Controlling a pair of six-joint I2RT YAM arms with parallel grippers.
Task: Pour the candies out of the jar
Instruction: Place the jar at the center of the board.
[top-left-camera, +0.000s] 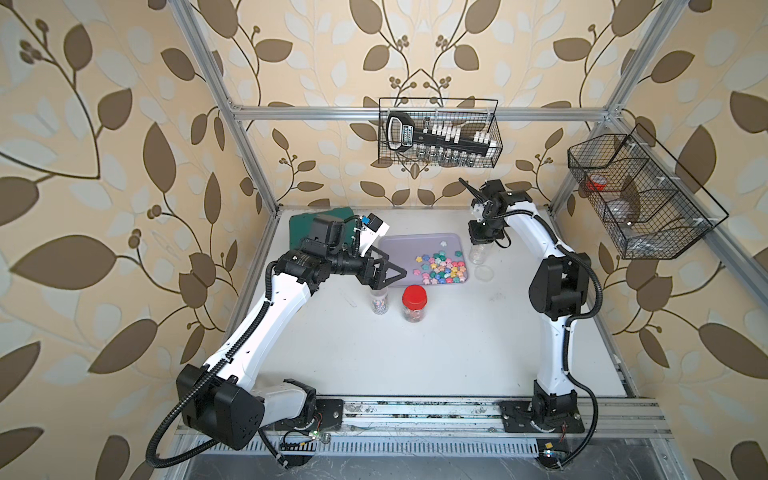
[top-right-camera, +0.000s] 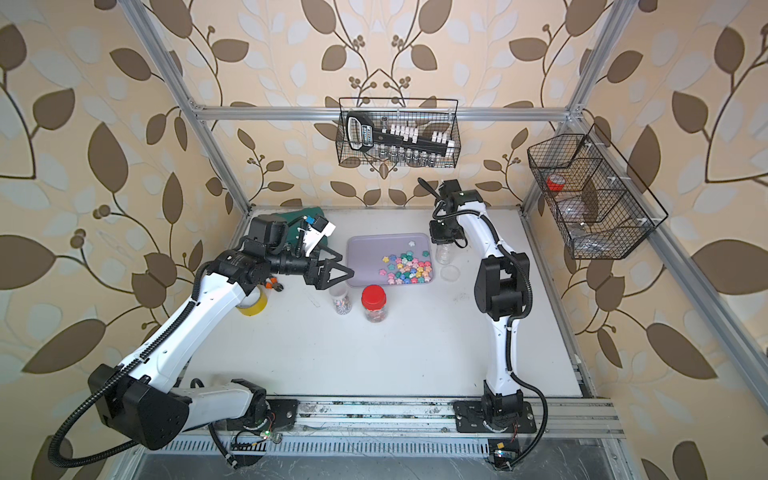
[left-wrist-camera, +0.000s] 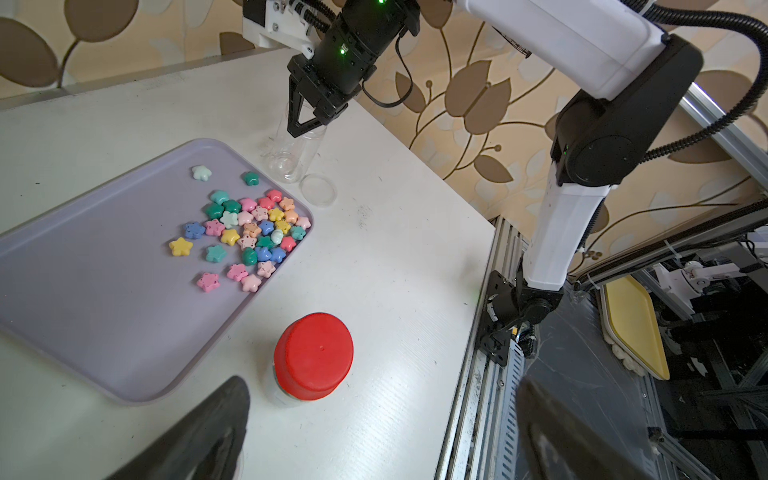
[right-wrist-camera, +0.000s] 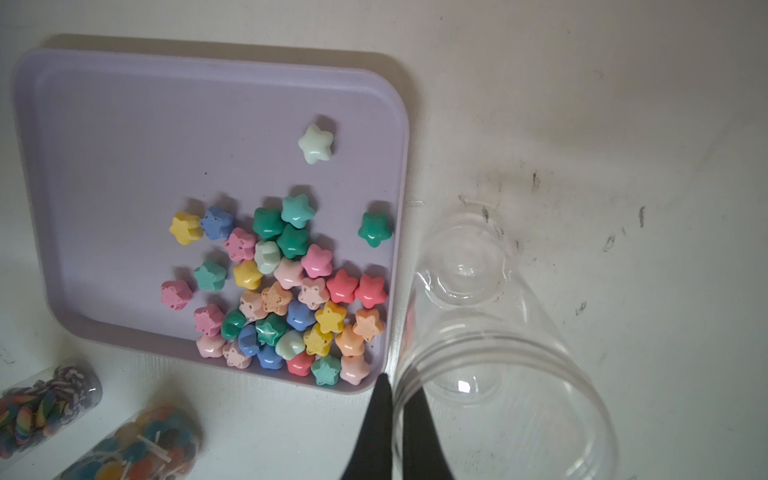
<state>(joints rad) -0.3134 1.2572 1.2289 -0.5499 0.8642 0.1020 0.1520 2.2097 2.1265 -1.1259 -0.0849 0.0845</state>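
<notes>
Left hand (left-wrist-camera: 382, 440) hung wide open and empty near the jar of swirled candies (top-left-camera: 379, 301), judged next for pouring, with the red-lidded jar (top-left-camera: 414, 305) beside it. Star candies (top-left-camera: 440, 268) lay in the tray (top-left-camera: 395, 249). Right hand (right-wrist-camera: 397, 399) pinched the rim of the empty jar (right-wrist-camera: 498, 332), standing on the surface (top-left-camera: 457, 340) just beside the tray.

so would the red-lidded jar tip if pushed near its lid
Probably: the red-lidded jar stands tall and narrow, so a high push likely tips it. Once down, its round body would probably roll. Its clear wall looks smooth, so maybe slippery.
</notes>
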